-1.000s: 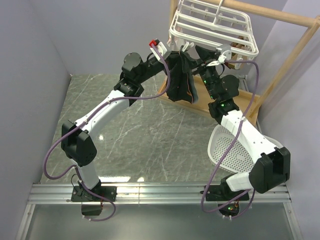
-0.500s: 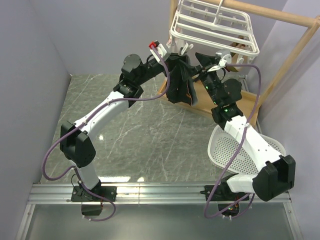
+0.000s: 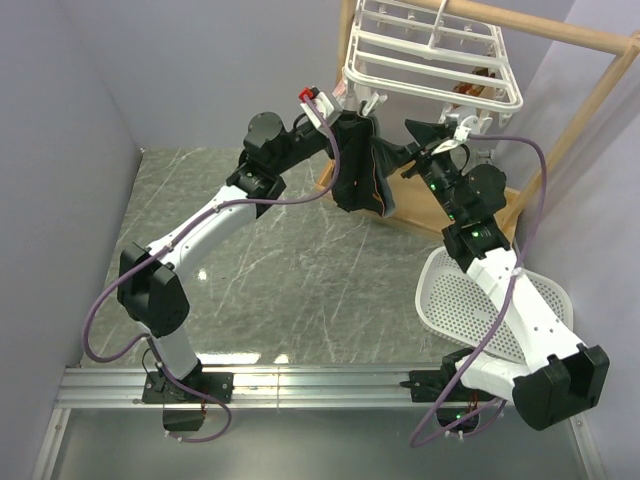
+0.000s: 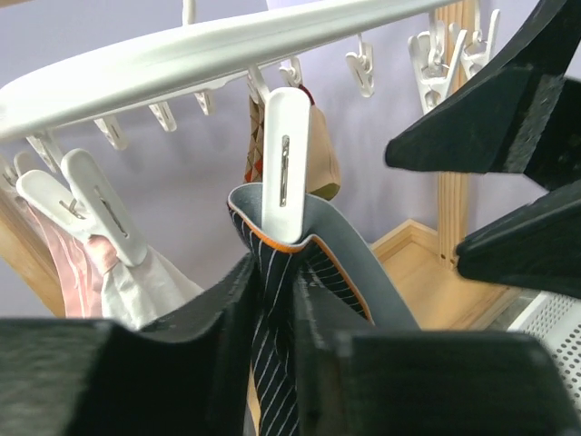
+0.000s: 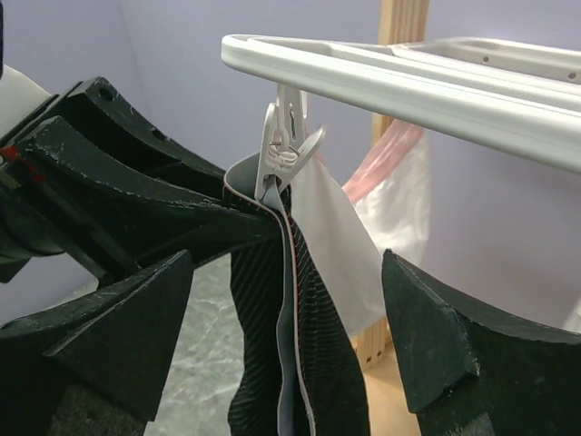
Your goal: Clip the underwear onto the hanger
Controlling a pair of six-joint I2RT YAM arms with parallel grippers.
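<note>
The black underwear (image 3: 358, 178) with orange trim hangs from a white clip (image 4: 285, 168) at the near left corner of the white hanger (image 3: 430, 62). The clip pinches its waistband (image 4: 272, 238). My left gripper (image 3: 345, 128) is slightly open around the fabric just below the clip; in the left wrist view (image 4: 277, 286) striped cloth fills the gap between its jaws. My right gripper (image 3: 418, 135) is open and empty, a little right of the underwear. In the right wrist view (image 5: 286, 272) its fingers (image 5: 436, 336) stand wide on either side of the hanging underwear (image 5: 290, 354) without touching it.
The hanger hangs from a light wooden frame (image 3: 590, 95) with a tray base (image 3: 430, 215). A whitish pouch with pink edging (image 5: 386, 177) and a small brown item (image 4: 320, 168) hang from other clips. A white perforated basket (image 3: 480, 300) lies under my right arm.
My right arm has drawn back to the right, away from the underwear, with its gripper open. The left gripper has begun to open around the fabric at the clip.
</note>
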